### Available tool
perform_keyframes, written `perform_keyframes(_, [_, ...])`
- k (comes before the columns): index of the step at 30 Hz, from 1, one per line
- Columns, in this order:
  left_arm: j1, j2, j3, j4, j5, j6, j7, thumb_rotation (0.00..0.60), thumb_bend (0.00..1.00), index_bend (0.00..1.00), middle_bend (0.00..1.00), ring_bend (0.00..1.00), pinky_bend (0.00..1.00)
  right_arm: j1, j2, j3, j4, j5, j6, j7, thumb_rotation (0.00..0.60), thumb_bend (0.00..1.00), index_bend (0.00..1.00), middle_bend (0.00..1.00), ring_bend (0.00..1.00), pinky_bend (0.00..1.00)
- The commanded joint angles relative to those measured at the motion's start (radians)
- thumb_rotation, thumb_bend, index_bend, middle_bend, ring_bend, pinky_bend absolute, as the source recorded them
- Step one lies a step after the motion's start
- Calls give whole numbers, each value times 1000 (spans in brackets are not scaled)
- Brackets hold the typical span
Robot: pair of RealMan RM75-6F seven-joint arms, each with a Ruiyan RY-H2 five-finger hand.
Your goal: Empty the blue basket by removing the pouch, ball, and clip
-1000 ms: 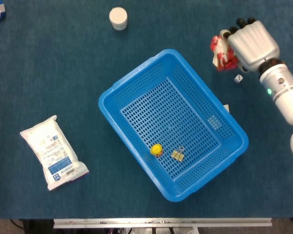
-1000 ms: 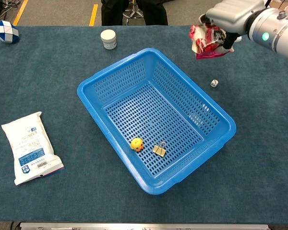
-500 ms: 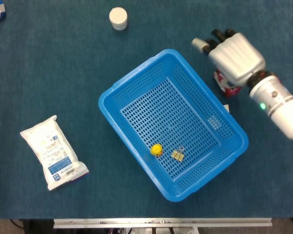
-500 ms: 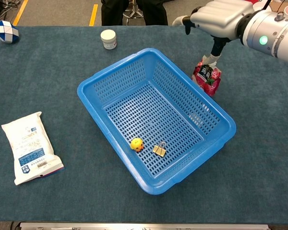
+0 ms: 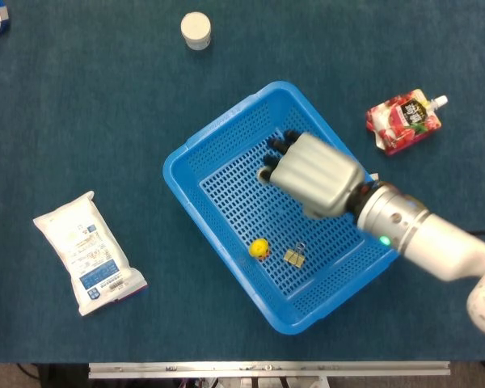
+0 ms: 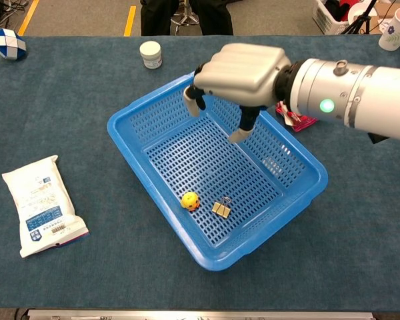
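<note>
While the red pouch (image 5: 404, 121) lies on the table outside the blue basket (image 5: 226, 129), the right hand (image 5: 311, 174) hovers inside, fingers apart and empty; next, probably, it must reach the yellow ball (image 5: 259, 248) beside the clip (image 5: 294, 257).

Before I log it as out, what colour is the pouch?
Red and pink with a white spout: the pouch shows best in the head view, lying outside the basket.

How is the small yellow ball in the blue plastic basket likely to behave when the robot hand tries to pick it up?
The small yellow ball is round, so it will probably roll away if nudged across the ribbed floor of the blue plastic basket. It looks tiny beside the right robot hand, so likely light and awkward to pinch. The gold binder clip lies close and may get knocked.
</note>
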Motion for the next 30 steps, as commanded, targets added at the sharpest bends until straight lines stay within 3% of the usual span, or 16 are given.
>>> perform_keyframes(1, [3, 4, 2, -2, 8, 5, 2, 600, 0, 63, 0, 0, 0, 15, -49, -25, 1, 23, 5, -43, 600, 112, 385, 400, 216, 283])
perform_keyframes(17, [8, 14, 8, -12, 20, 11, -8, 600, 0, 63, 0, 0, 0, 38, -290, -92, 100, 111, 93, -228, 600, 114, 423, 413, 224, 283])
perform_keyframes(30, [18, 3, 12, -9, 20, 22, 12, 600, 0, 63, 0, 0, 0, 47, -402, -109, 177, 160, 125, -285, 600, 114, 459, 425, 232, 283])
